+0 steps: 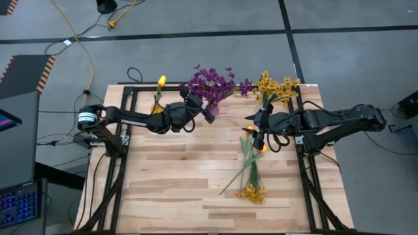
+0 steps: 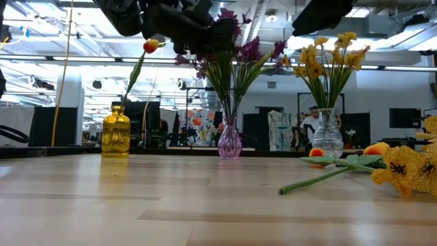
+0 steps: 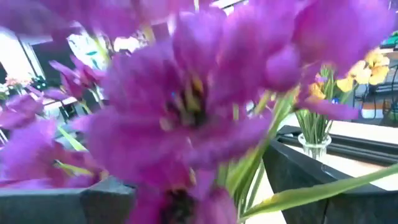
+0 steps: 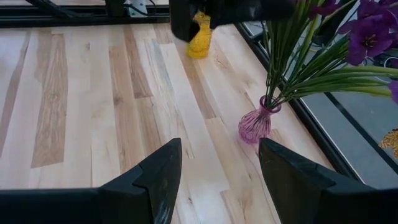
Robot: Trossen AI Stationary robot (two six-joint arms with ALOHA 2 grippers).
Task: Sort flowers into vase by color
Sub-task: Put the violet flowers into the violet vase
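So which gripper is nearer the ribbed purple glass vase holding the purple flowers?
Left. The left gripper hangs in the purple flowers right over the purple glass vase; the right gripper is off to the side, above the loose flowers on the table.

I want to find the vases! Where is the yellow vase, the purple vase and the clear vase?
yellow vase point(image 2: 116, 133), low view, on its ribbed body.
purple vase point(image 2: 229, 142), low view, on its round belly.
clear vase point(image 2: 327, 137), low view, on its glass body below the stems.
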